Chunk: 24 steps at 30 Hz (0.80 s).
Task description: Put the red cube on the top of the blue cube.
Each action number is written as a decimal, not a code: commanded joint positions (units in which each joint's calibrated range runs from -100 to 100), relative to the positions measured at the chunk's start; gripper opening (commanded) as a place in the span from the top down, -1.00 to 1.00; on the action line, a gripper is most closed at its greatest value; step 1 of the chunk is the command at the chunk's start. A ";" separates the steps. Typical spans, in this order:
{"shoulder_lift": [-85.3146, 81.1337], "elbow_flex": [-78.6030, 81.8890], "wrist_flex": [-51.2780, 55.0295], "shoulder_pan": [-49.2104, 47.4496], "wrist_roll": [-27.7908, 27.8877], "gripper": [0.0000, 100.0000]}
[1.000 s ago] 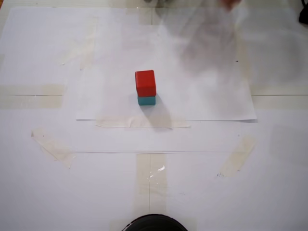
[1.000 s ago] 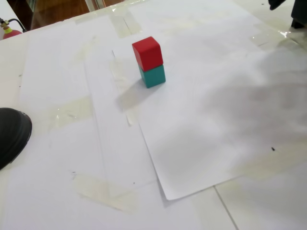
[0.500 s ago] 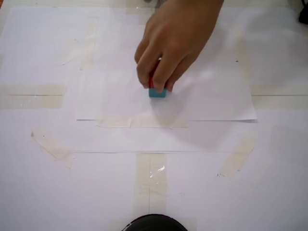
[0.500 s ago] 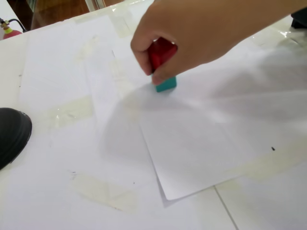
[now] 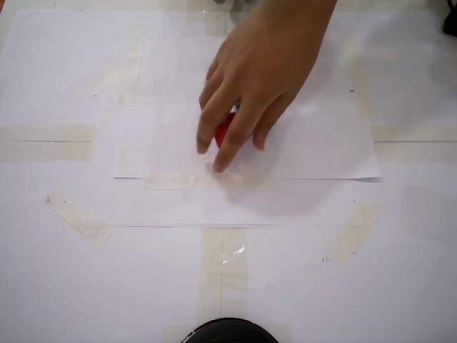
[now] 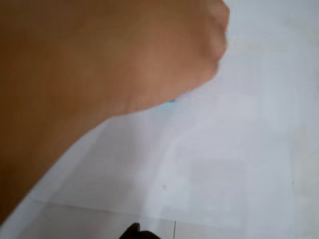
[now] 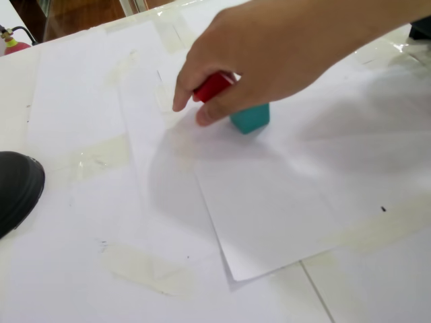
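— White paper [image 7: 283,202] covers the desk [image 7: 40,87]; what's above it?
— A person's hand [image 7: 283,47], pinching the red cube [image 7: 212,86] near the sheet's middle.
— And the blue cube [image 7: 250,118]?
— On the paper, beside the hand, nothing on top.
— The robot's jaws?
— Out of view; can't tell.
— So stacking isn't done; I'd guess the red cube needs setting down first.

White paper sheets [image 5: 300,153] are seen taped flat across the table, overlapped in layers. Yellowish tape strips [image 5: 221,264] are laid along their edges and seams. A dark rounded object [image 7: 17,188] is seen at nine o'clock in a fixed view and at six o'clock [image 5: 228,332] in the other.
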<state>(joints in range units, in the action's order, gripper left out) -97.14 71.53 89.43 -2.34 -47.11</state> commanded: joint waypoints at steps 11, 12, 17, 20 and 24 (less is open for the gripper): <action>-0.29 -2.67 1.44 0.52 -0.44 1.00; -0.29 -2.67 1.36 0.52 -0.44 1.00; -0.29 -3.03 1.52 -0.16 -0.73 1.00; -0.29 -3.58 1.85 -0.16 -0.73 1.00; -0.29 -3.58 2.01 -0.23 -0.73 1.00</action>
<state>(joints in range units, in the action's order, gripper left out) -97.14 71.53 90.73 -2.34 -47.45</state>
